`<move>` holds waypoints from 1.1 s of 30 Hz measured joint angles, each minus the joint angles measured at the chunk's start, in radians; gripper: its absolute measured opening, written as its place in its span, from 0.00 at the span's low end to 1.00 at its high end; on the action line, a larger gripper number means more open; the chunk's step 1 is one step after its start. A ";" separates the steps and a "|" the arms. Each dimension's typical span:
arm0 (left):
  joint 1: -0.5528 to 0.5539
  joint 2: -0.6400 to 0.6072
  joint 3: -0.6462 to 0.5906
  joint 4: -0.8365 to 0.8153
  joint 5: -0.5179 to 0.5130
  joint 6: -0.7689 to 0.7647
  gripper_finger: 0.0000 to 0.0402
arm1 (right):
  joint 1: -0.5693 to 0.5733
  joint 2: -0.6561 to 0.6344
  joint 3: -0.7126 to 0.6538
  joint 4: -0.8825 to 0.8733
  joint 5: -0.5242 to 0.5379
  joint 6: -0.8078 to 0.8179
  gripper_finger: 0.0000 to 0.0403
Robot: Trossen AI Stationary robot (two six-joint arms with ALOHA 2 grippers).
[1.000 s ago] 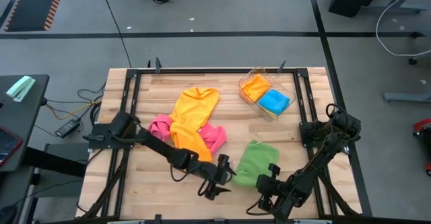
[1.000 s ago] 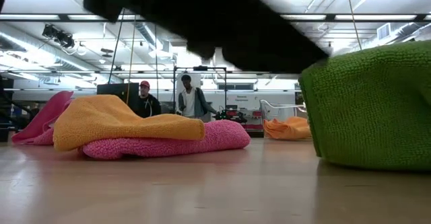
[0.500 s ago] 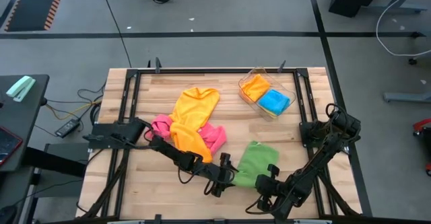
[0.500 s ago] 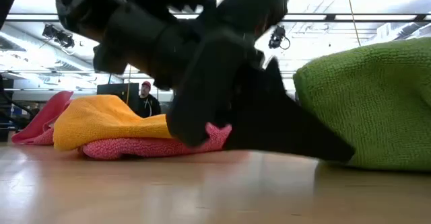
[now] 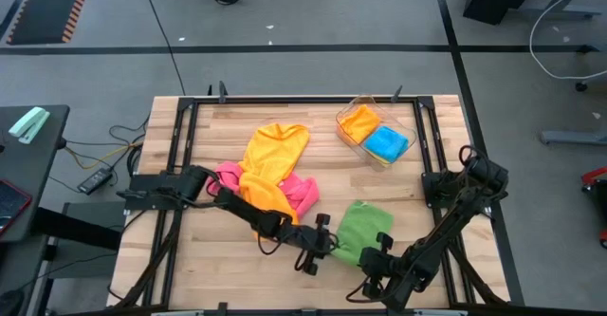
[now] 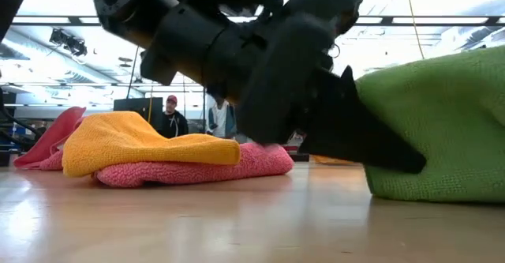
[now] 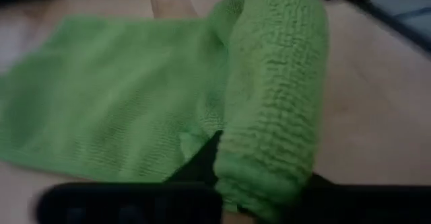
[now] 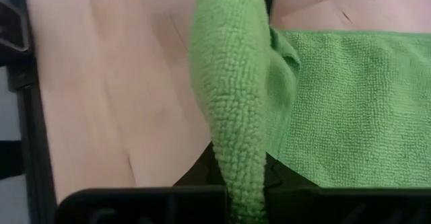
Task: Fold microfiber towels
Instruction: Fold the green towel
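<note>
The wooden tabletop [image 5: 209,259] carries the orange towel [image 5: 270,169] draped over the pink towel [image 5: 302,193]. Nearer the front edge, the green towel [image 5: 363,229] is pinched at neighbouring corners by the left pincer [image 5: 327,247] and the right pincer [image 5: 377,259].
</note>
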 joint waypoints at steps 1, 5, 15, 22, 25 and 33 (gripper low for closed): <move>0.004 -0.010 0.000 -0.013 0.034 -0.027 0.06 | 0.003 -0.007 0.000 0.000 -0.005 -0.010 0.03; 0.010 -0.074 0.002 -0.029 0.141 -0.133 0.07 | 0.018 -0.053 0.000 -0.006 -0.017 -0.074 0.03; -0.064 -0.151 0.094 -0.252 0.246 -0.285 0.03 | 0.011 -0.106 0.002 0.155 -0.114 -0.288 0.03; -0.114 -0.145 0.109 -0.268 0.246 -0.434 0.08 | 0.009 -0.074 0.001 0.278 -0.165 -0.343 0.03; -0.113 -0.144 0.109 -0.296 0.238 -0.442 0.04 | -0.007 -0.073 -0.010 0.267 -0.168 -0.367 0.03; -0.041 -0.117 0.108 -0.374 0.227 -0.445 0.10 | -0.080 -0.072 -0.101 0.261 -0.220 -0.375 0.03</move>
